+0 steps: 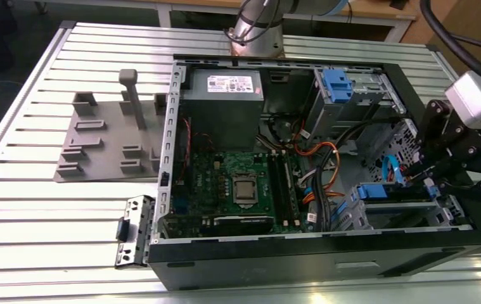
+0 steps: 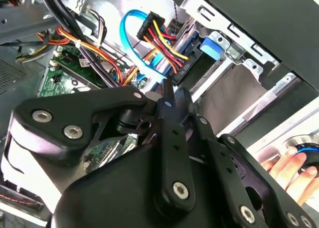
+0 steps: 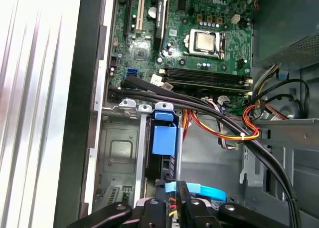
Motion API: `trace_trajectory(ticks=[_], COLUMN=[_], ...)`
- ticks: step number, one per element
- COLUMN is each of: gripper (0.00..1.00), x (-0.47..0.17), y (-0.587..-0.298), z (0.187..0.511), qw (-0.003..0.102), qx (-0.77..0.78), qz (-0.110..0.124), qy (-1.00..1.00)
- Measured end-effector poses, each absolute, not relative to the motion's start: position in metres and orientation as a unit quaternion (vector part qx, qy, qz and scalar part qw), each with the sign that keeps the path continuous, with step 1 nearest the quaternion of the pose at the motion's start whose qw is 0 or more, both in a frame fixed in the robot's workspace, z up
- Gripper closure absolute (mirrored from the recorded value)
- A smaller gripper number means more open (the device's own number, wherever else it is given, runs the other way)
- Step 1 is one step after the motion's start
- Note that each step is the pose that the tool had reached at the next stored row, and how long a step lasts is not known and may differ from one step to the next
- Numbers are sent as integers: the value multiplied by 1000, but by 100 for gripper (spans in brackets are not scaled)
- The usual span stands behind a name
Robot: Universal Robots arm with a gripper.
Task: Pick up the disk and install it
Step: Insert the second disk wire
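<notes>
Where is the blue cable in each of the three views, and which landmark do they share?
Exterior view: the blue cable lies toward the exterior view's right, inside the computer case.
Second wrist view: it loops beside the red and yellow wires.
First wrist view: a flat band near the black cables.
Shared landmark: the green motherboard.
</notes>
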State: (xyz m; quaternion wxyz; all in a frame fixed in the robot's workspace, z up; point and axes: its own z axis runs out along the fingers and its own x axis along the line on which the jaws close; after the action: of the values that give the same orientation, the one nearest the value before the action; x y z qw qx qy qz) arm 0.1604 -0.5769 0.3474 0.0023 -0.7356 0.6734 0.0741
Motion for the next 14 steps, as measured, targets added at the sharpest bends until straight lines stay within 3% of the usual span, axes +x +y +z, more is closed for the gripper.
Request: trace_trajectory(ticks=[2, 5, 14], gripper=[78, 90, 90], x=[161, 166, 172], y=[-577, -577, -577], z=[348, 347, 357], qw=[1, -4, -7], qx=[-736, -735, -735], qz=[75, 80, 83], qy=[673, 673, 673])
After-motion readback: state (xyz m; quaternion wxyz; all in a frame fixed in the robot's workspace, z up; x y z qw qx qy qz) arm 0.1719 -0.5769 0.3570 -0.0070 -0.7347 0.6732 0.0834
